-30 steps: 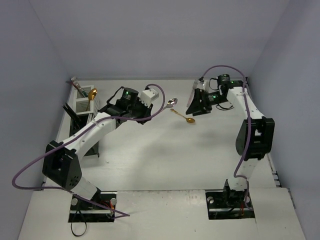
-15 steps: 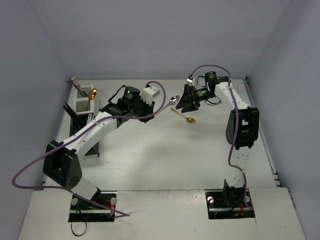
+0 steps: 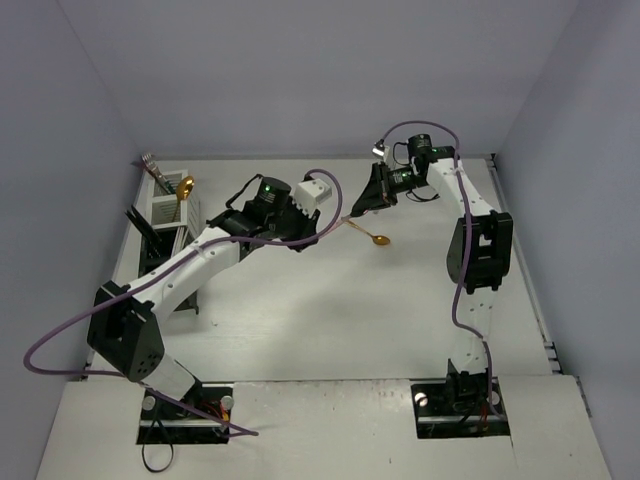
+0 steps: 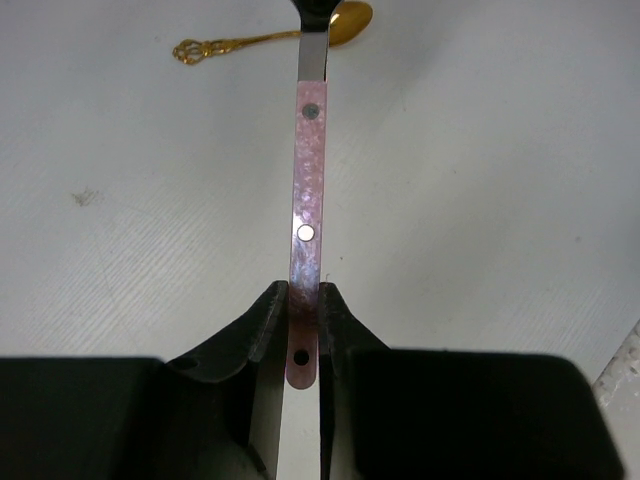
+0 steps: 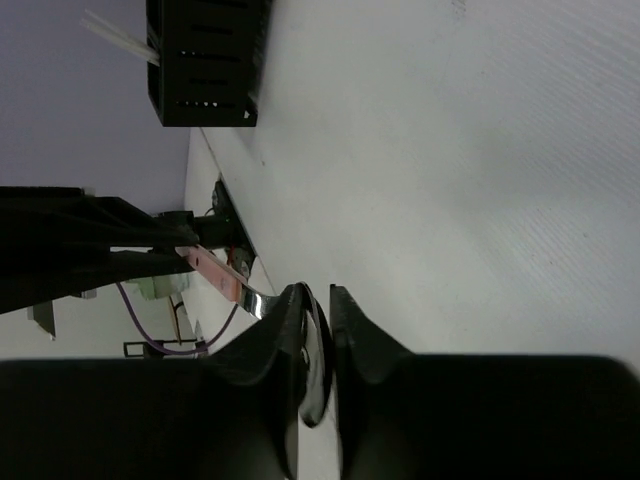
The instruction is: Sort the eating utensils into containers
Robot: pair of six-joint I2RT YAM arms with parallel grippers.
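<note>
A pink-handled spoon (image 4: pixel 308 200) hangs above the table, gripped at both ends. My left gripper (image 4: pixel 302 320) is shut on the tip of its handle. My right gripper (image 5: pixel 318 310) is shut on its silver bowl (image 5: pixel 318 370), with the pink handle (image 5: pixel 215 272) running off to the left gripper (image 5: pixel 100 240). In the top view the two grippers meet at mid-table, left gripper (image 3: pixel 328 220) and right gripper (image 3: pixel 358 206). A gold spoon (image 3: pixel 368 233) lies on the table just below them. The white container (image 3: pixel 170 205) and the black container (image 3: pixel 165 250) stand at the far left.
The white container holds a gold spoon (image 3: pixel 186 187) and a fork (image 3: pixel 150 163). The black container (image 5: pixel 205 60) shows a white chopstick (image 5: pixel 120 35) sticking out. The ornate gold spoon (image 4: pixel 270 38) lies just beyond the held handle. Purple cables loop over both arms.
My right arm swung left to the pink-handled spoon and its jaws closed on the bowl. My left arm shifted slightly right, still gripping the handle.
</note>
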